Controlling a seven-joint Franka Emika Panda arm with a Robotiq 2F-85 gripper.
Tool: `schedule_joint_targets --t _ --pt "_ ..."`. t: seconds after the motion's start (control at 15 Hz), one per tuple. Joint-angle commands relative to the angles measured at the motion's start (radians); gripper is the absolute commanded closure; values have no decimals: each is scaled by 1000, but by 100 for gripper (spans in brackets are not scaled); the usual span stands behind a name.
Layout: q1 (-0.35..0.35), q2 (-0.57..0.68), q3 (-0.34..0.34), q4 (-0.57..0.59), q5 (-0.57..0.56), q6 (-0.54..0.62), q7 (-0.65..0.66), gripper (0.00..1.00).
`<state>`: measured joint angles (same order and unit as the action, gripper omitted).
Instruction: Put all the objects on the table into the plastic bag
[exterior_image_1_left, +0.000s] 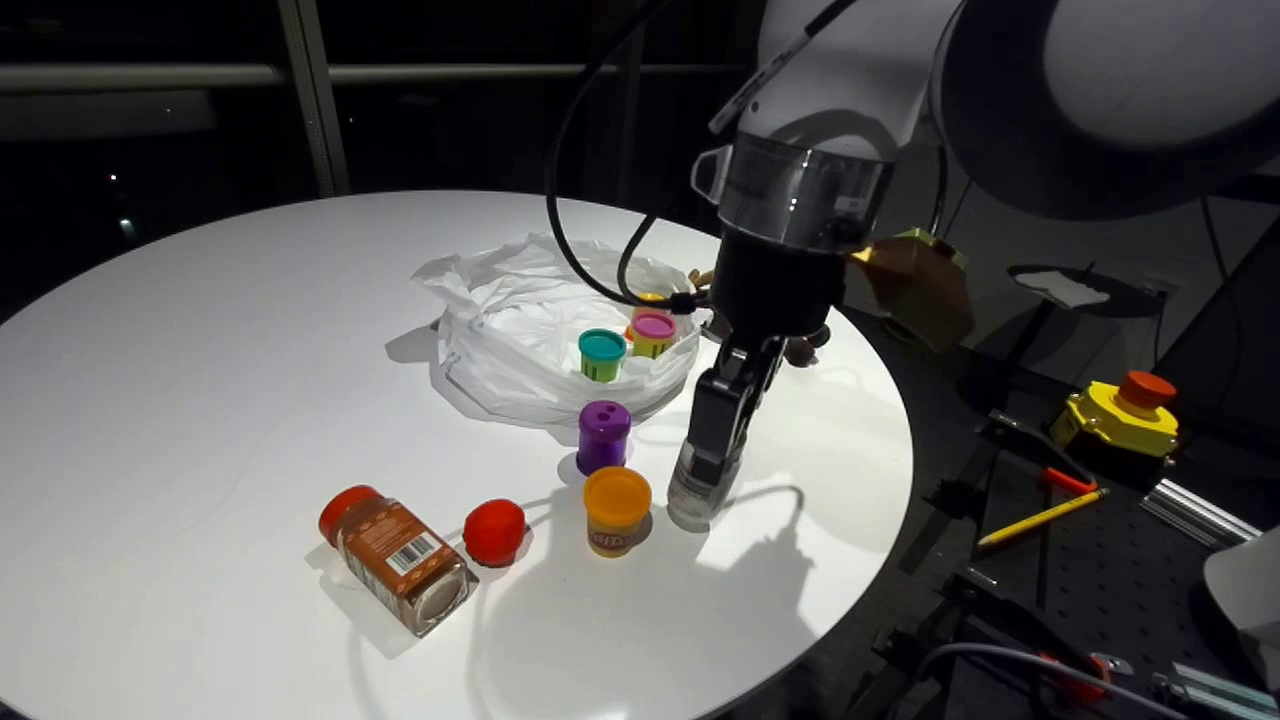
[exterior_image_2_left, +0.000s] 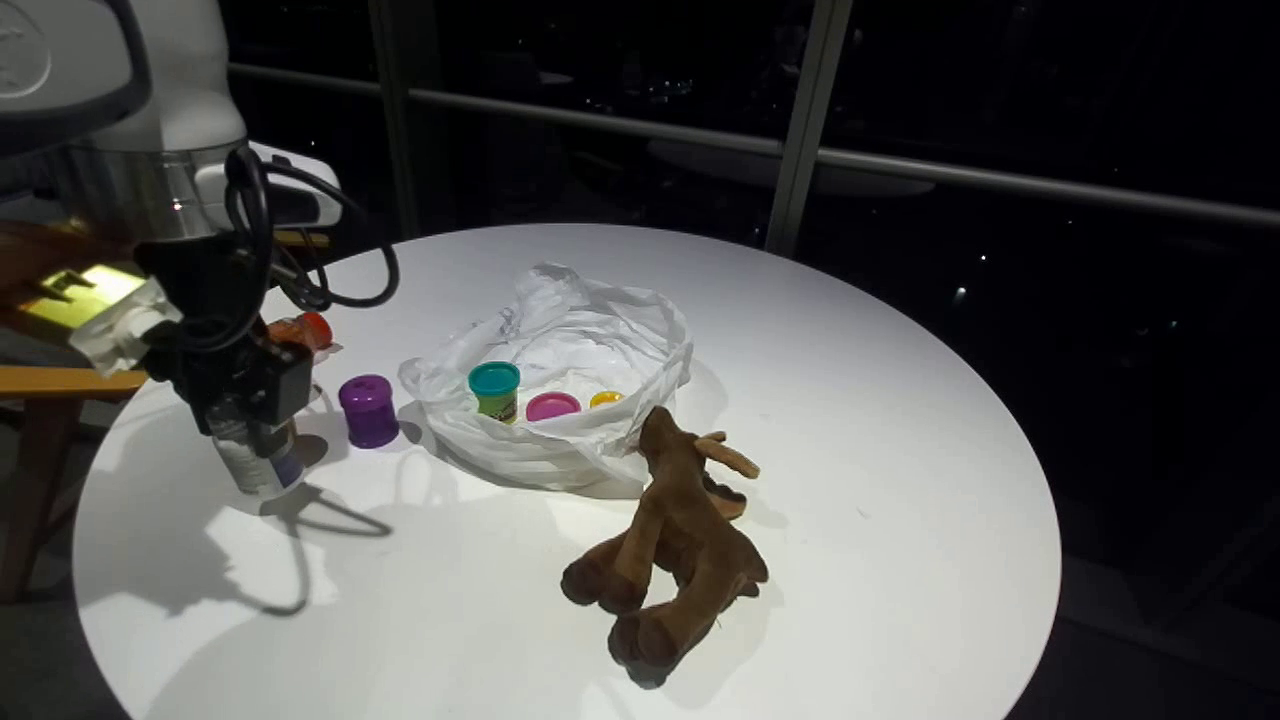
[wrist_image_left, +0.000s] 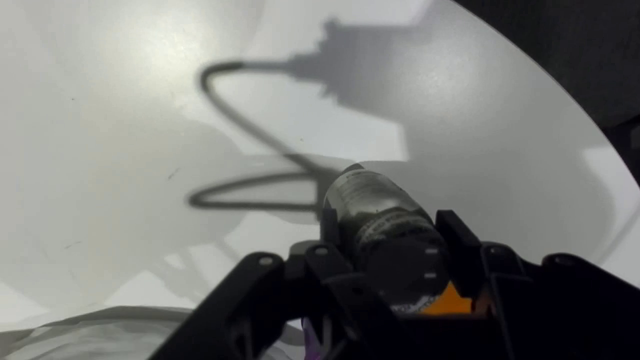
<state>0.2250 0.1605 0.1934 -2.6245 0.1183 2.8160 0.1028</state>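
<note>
White and crumpled, the open plastic bag (exterior_image_1_left: 515, 385) lies on the table (exterior_image_1_left: 200, 420), a teal-lidded jar (exterior_image_1_left: 602, 355) and a pink-lidded jar (exterior_image_1_left: 653, 338) inside. A purple jar (exterior_image_1_left: 604, 440) stands between it and the grey bottle (exterior_image_1_left: 695, 498), an orange jar (exterior_image_1_left: 616, 502) just beside the bottle, a red ball (exterior_image_1_left: 494, 532) and a red-capped jar (exterior_image_1_left: 397, 555) beyond. A brown stuffed toy (exterior_image_2_left: 690, 530) lies beside the bag. The bottle is tilted, purple near its base. The gripper (wrist_image_left: 390, 225) is clamped on its sides.
</note>
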Motion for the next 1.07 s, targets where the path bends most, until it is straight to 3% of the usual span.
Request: schedule_joint_targets --t 0.0,0.27,0.53,1.0 --pt "5 -121 -50 26 -105 -108 127 75" --pt "-27 -127 -90 175 -307 -199 297 78" --pt "-61 -2 -125 382 -473 -228 414 78" --pt "-66 332 -217 671 -408 -282 350 78"
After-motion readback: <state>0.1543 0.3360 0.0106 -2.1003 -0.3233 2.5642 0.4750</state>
